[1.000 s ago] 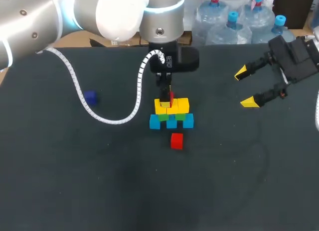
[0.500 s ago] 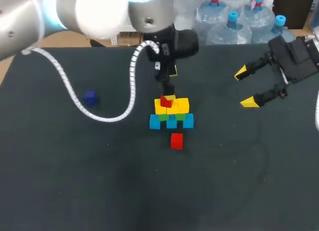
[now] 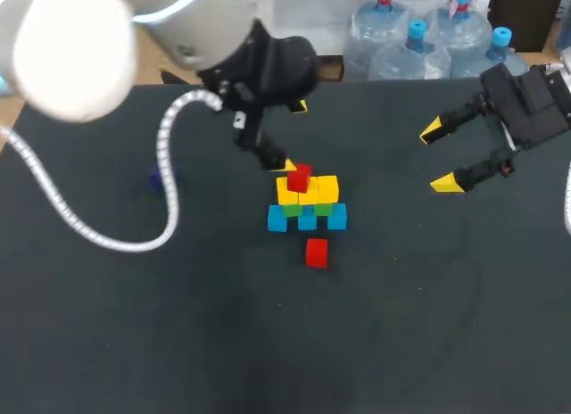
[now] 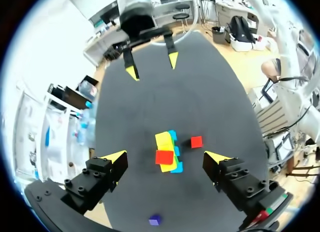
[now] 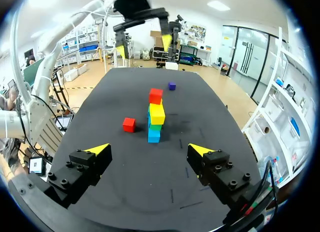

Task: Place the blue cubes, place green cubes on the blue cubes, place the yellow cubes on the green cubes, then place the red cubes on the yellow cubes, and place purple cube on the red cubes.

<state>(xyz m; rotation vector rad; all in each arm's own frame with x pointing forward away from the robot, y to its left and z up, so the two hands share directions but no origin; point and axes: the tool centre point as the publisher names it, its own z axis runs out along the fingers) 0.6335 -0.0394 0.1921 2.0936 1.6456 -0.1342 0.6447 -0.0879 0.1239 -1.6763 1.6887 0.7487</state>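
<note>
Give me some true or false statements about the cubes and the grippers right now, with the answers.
1. A red cube tops the stack. True.
2. The left gripper holds a cube. False: it is open and empty.
3. A second red cube lies on the table, apart from the stack. True.
4. The purple cube sits on the stack. False: it lies on the table, away from it.

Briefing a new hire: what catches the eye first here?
The bright cube stack in the middle of the table: blue at the base, then green, yellow, one red cube on top. A second red cube lies loose beside it, apart. The left claw hangs open, clear of the stack; the right claw, open too, is off to the side.
</note>
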